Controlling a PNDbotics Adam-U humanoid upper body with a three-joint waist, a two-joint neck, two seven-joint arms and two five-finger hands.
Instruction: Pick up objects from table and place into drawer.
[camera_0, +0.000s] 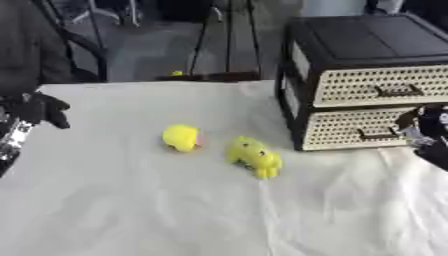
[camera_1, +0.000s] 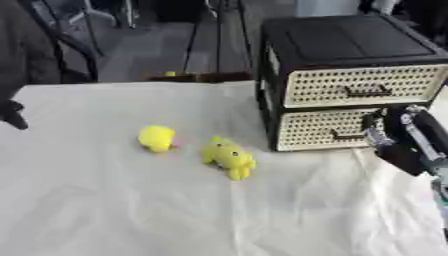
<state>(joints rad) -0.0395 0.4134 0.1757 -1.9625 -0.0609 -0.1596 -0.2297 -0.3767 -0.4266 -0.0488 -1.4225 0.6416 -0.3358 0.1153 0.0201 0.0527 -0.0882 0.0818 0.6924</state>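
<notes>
Reaching in from the right edge, the right hand (camera_1: 389, 131) hovered just beside the lower drawer (camera_1: 325, 128) of the black drawer unit (camera_1: 346, 45); whether its fingers were curled I could not tell. Two yellow toys (camera_0: 255, 156) lay side by side on the tabletop (camera_0: 131, 210). Over at the left edge, the left hand (camera_0: 42, 110) hung with fingers open, holding nothing.

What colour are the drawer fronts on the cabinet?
Cream with a perforated dot pattern, set in a black frame; the drawer fronts show best in the right eye view.

no legible txt, no labels, brands, nos. or signs anywhere
</notes>
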